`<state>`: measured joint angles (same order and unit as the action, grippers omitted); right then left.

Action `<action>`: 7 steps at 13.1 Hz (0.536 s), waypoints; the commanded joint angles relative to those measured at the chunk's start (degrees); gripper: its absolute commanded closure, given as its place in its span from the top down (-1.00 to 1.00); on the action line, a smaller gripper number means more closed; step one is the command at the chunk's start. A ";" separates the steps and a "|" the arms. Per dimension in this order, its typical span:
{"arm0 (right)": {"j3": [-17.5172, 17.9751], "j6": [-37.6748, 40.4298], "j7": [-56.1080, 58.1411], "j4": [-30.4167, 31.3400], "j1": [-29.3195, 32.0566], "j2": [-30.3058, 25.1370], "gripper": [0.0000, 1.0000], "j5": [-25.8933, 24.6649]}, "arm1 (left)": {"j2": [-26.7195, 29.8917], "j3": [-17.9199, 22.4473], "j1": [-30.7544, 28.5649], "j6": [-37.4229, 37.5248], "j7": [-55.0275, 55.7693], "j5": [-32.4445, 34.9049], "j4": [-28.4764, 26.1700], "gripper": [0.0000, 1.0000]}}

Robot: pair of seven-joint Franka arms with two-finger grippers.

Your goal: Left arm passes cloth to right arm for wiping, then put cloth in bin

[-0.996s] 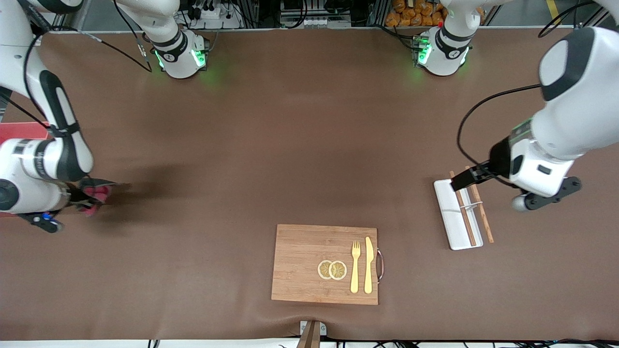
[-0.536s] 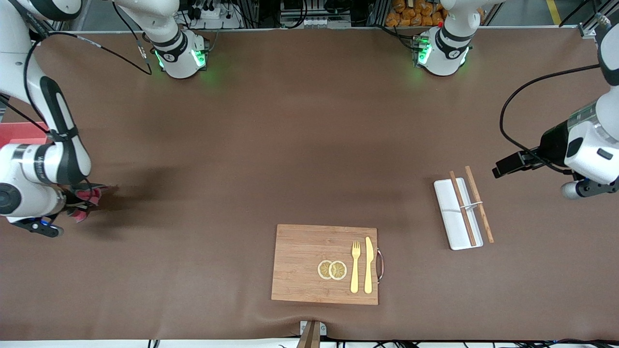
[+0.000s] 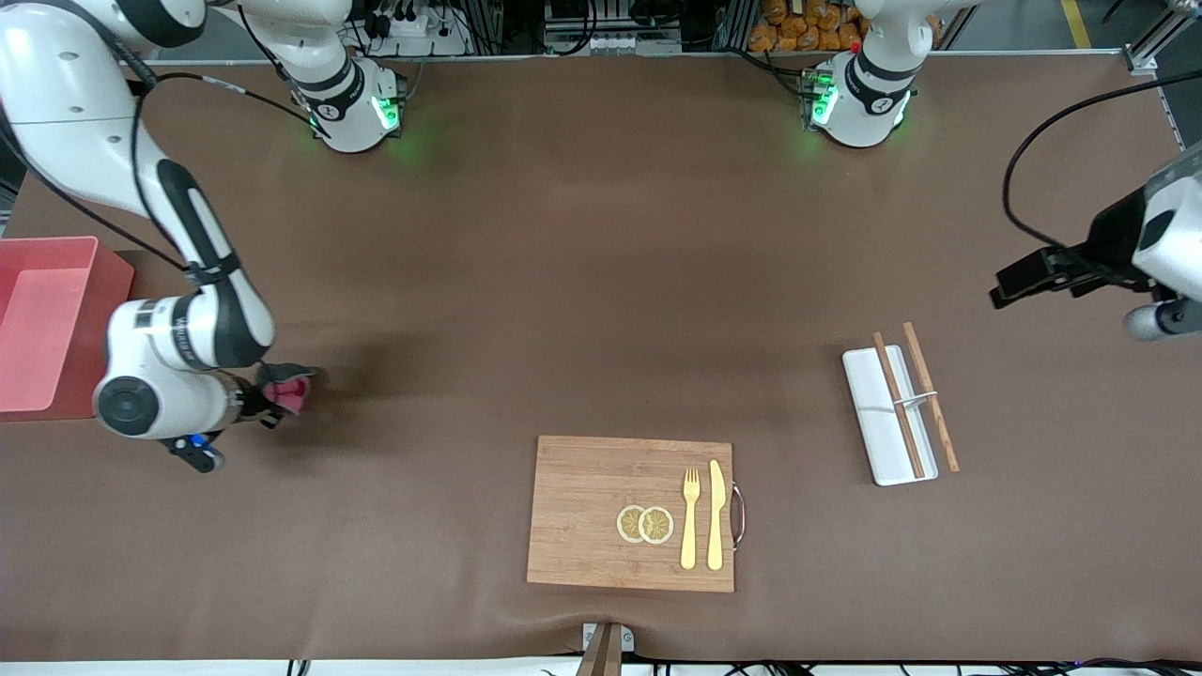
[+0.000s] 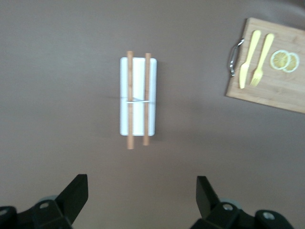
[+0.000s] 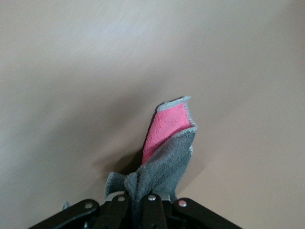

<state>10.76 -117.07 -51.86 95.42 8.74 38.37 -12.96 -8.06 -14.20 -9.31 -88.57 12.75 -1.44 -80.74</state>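
My right gripper (image 3: 268, 399) is shut on the cloth (image 3: 285, 389), grey with a magenta face, low over the brown table beside the bin at the right arm's end. In the right wrist view the cloth (image 5: 167, 152) is pinched between the closed fingers (image 5: 151, 210) and hangs toward the table. The pink-salmon bin (image 3: 42, 321) stands at the table's edge at the right arm's end. My left gripper (image 3: 1019, 279) is open and empty, up over the left arm's end of the table. In the left wrist view its gripper (image 4: 140, 193) shows two black fingertips (image 4: 76, 191) wide apart.
A wooden cutting board (image 3: 601, 488) with two lemon slices (image 3: 645, 524), a fork and a knife lies near the front edge. A white tray (image 3: 878, 422) with two wooden chopsticks (image 3: 930, 394) lies toward the left arm's end; it also shows in the left wrist view (image 4: 137, 95).
My right gripper swung with the cloth away from the bin toward the table's middle. My left arm rose and drew back from the white tray toward its end of the table.
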 commanded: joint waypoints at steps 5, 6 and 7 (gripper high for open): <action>0.05 3.06 -18.87 -0.14 -13.65 -4.61 -1.00 19.45 | 9.55 5.50 3.95 -0.72 -3.35 -0.85 -9.69 1.00; 0.05 5.69 -20.11 -2.06 -14.19 -5.05 -1.00 20.16 | 10.43 5.50 4.03 -1.07 -3.43 -0.85 -10.57 1.00; 0.05 9.37 -20.38 -4.34 -14.02 -5.14 -1.00 20.17 | 10.96 5.50 4.03 -1.07 -3.35 -0.85 -11.10 1.00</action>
<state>11.26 -112.88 -70.72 93.50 -5.37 35.21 5.25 -0.15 -9.56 -5.75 -88.55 10.26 -1.44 -88.43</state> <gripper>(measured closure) 0.934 0.000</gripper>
